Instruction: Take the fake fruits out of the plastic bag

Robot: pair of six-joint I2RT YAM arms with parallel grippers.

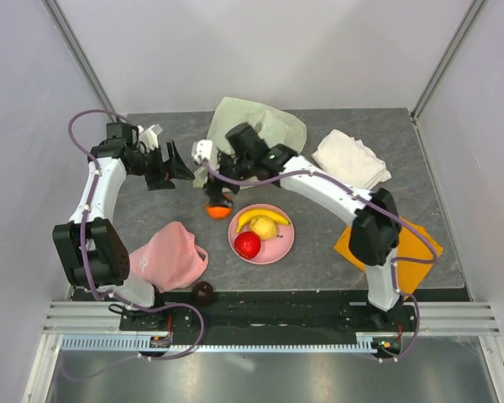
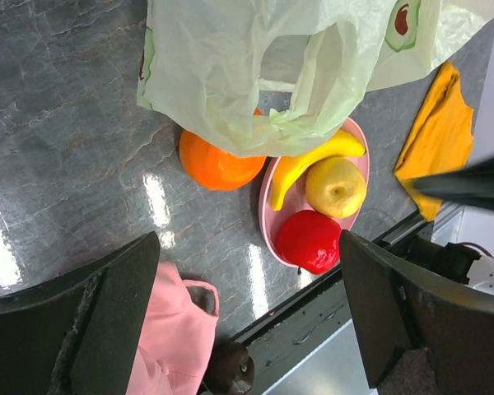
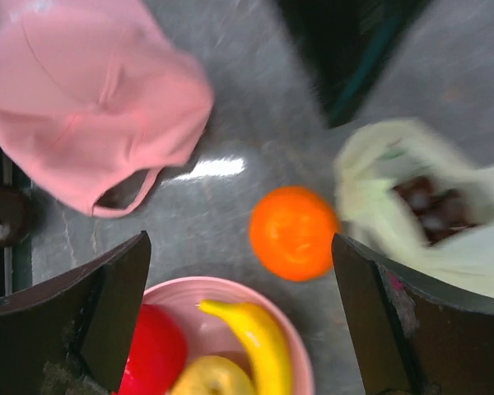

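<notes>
Both grippers empty and spread wide, one orange loose on the table beside the bag.

From the right wrist we see the orange on the table between the wide-open fingers of the right gripper, touched by neither. The plastic bag lies just beside it, against the right-hand finger. The left gripper is also fully parted and holds nothing, well short of the bag. Dark lumps inside the bag are blurred, possibly a grape bunch. From above, the right arm hides part of the bag. We count three fruits on the pink plate: one banana, one yellow fruit and one red apple. One dark plum sits at the near edge beside a pink cap.
</notes>
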